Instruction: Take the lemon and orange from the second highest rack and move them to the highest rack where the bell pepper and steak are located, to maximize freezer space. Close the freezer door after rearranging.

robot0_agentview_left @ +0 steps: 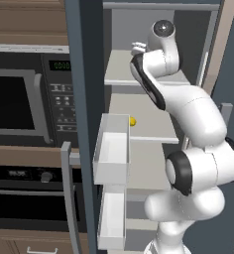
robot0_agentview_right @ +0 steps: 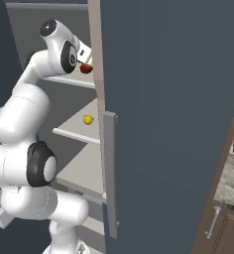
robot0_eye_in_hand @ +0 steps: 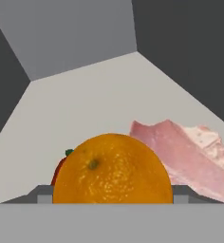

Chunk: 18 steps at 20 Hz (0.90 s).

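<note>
We have the jaws clamped on the orange [robot0_eye_in_hand: 112,170] over the top rack beside the steak [robot0_eye_in_hand: 186,159]; smooth, round, firm, it's best gripped across its middle.

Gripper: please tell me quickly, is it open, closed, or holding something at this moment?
Gripper: closed on the orange, which sits between its fingertips at the top shelf, next to the steak.

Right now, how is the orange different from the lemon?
The orange is orange-coloured; the lemon is bright yellow. The orange sits between the gripper's fingers up on the top shelf, beside the steak; the lemon lies alone on the shelf below, untouched. Both are round fruits inside the freezer.
</note>
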Motion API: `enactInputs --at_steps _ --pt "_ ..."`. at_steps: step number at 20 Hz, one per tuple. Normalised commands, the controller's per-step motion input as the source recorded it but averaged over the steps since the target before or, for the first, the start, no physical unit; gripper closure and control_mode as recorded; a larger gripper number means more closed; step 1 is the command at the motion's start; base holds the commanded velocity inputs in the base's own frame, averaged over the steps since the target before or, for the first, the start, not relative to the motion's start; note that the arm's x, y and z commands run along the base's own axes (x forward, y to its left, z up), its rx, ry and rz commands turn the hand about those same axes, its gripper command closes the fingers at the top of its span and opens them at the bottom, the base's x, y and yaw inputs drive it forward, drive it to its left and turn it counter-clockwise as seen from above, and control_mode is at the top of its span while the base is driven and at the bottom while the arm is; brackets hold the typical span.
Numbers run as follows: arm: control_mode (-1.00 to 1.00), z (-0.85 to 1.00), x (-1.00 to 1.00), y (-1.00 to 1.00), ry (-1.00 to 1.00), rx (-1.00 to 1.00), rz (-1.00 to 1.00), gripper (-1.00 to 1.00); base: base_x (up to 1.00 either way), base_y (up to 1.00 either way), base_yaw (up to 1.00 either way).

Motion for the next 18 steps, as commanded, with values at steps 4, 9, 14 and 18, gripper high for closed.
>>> enactInputs --at_steps 4,9,14,18 --pt "-1.00 -0.18 0.47 0.00 0.00 -0.02 0.05 1.00 0.00 0.00 0.00" --pt "-1.00 -0.15 0.45 -0.01 0.00 0.00 0.06 1.00 0.00 0.00 0.00" --pt "-1.00 -0.17 0.43 -0.05 0.00 0.00 0.07 -1.00 0.00 0.00 0.00" --pt "-1.00 -0.22 0.14 -0.01 0.00 -0.08 0.03 -1.00 0.00 0.00 0.00"
